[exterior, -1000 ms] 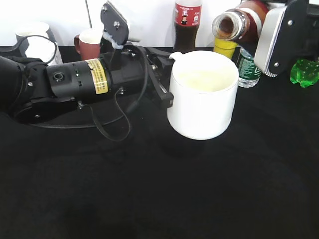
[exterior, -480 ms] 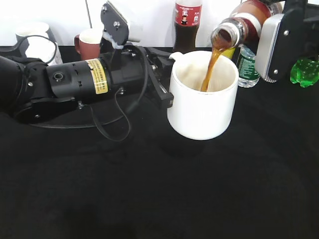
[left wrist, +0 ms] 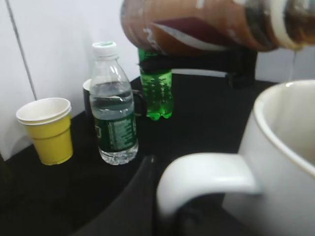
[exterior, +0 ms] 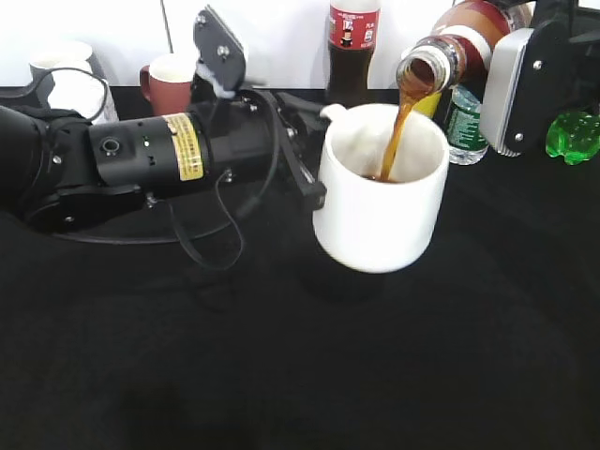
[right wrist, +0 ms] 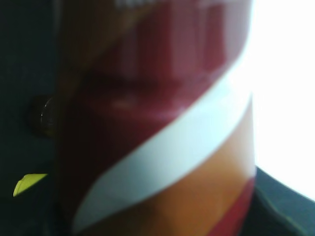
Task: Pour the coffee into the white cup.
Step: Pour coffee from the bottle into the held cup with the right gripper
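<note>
Lifted off table now, white cup [exterior: 375, 202] pinched by my left gripper [exterior: 305, 169], coffee [exterior: 459, 47] at its 2 o'clock, clamped in my right gripper [exterior: 525, 80].

Exterior cam looks down at a slant across the counter [exterior: 281, 375] toward the back wall, left wrist cam sits low just behind the white cup [left wrist: 275, 162] handle facing past it, right wrist cam is pressed against the coffee [right wrist: 157, 123] label, blurred; all three share that bottle.
</note>
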Robot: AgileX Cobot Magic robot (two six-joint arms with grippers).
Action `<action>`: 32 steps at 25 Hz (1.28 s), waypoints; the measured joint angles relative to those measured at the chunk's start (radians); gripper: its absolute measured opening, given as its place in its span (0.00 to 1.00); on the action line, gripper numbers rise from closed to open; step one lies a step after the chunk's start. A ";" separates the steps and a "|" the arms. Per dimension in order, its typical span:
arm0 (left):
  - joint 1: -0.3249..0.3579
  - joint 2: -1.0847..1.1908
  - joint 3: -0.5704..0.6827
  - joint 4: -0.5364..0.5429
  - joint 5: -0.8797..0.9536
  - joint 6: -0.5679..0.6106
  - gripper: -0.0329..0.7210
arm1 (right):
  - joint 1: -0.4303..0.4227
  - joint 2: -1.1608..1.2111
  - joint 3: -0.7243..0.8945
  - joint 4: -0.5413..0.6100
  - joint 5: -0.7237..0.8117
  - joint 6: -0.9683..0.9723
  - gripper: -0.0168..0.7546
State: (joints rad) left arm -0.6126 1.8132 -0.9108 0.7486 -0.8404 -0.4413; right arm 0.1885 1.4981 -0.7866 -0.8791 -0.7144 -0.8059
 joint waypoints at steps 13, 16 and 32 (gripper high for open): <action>0.000 0.001 0.000 0.017 0.017 -0.013 0.10 | 0.000 0.000 0.000 0.005 0.000 -0.090 0.69; 0.000 0.001 0.000 0.019 0.017 -0.013 0.10 | 0.000 0.000 0.000 0.005 -0.002 -0.117 0.69; 0.000 0.001 0.000 0.019 0.040 -0.013 0.10 | 0.000 0.000 0.000 0.012 -0.058 0.129 0.69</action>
State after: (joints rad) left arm -0.6126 1.8140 -0.9108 0.7675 -0.8005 -0.4546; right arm 0.1885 1.4979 -0.7866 -0.8671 -0.7724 -0.6773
